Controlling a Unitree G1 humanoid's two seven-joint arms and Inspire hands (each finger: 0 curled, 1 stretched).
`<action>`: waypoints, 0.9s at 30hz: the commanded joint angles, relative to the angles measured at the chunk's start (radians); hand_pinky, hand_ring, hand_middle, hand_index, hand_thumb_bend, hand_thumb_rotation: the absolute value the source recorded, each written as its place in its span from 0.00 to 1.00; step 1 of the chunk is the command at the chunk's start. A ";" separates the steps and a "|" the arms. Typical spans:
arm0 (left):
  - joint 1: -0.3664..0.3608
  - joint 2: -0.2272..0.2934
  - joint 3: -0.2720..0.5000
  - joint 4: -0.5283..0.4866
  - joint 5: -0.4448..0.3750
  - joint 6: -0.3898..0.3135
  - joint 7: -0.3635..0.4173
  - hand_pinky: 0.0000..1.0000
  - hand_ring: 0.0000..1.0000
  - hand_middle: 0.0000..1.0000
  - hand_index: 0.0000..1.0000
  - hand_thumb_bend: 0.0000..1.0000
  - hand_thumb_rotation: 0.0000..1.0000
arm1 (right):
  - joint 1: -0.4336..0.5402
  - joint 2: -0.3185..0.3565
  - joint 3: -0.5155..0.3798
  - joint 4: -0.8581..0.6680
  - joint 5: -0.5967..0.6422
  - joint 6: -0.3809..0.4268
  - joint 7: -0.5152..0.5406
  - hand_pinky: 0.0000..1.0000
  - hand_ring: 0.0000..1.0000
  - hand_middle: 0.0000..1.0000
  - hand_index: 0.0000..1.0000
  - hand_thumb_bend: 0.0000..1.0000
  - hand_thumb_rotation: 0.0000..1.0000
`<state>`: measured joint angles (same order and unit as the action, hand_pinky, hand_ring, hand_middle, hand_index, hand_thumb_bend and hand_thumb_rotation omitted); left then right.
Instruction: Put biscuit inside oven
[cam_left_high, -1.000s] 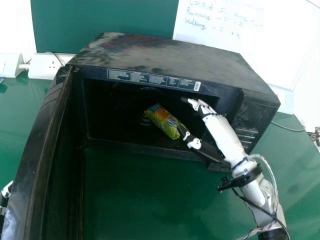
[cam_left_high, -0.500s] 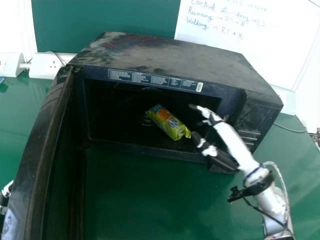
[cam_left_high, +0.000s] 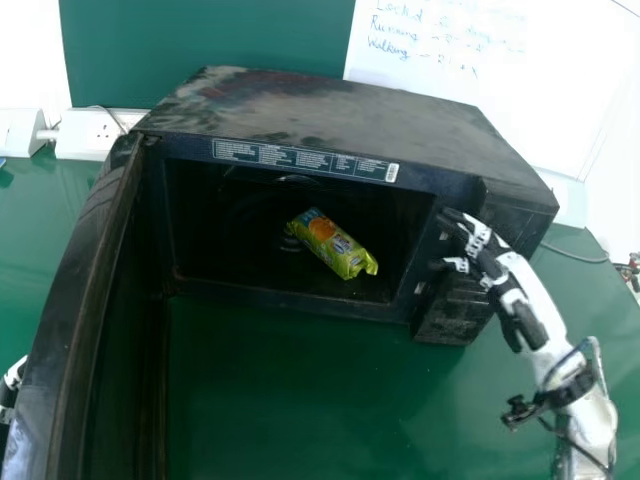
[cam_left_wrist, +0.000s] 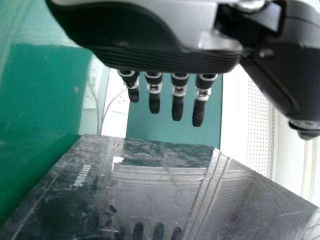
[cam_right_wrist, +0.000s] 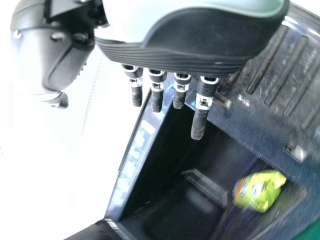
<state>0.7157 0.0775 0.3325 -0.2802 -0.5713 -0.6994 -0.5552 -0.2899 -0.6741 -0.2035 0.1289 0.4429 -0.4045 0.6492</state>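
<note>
Writing (cam_left_high: 388, 45) beyond the right hand (cam_left_high: 492, 264) is blurred; the head view's edges cut off the left hand (cam_left_high: 13, 378) and, beside it, the oven door (cam_left_high: 75, 300).

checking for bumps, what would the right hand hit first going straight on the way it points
Probably the oven's front frame beside the opening, though depth is unclear and the right hand might pass into the opening instead.
</note>
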 joint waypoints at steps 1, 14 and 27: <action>0.007 -0.004 0.009 0.004 0.002 -0.010 0.001 0.83 0.93 0.94 0.94 1.00 1.00 | 0.008 0.001 -0.040 -0.022 0.044 0.056 0.015 0.72 0.93 0.98 1.00 0.71 0.82; -0.015 -0.020 0.006 0.040 -0.045 -0.089 -0.057 0.80 0.87 0.88 0.87 1.00 1.00 | 0.042 -0.028 -0.214 -0.055 0.213 0.324 0.135 0.75 0.94 0.97 1.00 0.68 0.82; -0.066 -0.028 0.023 0.096 0.025 -0.229 -0.052 0.81 0.92 0.93 0.89 1.00 1.00 | 0.077 -0.052 -0.324 -0.092 0.176 0.428 0.119 0.70 0.94 1.00 1.00 0.61 0.68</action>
<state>0.6445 0.0501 0.3438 -0.1890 -0.5683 -0.9021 -0.6111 -0.2303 -0.7136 -0.5105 0.0531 0.6296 0.0096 0.7817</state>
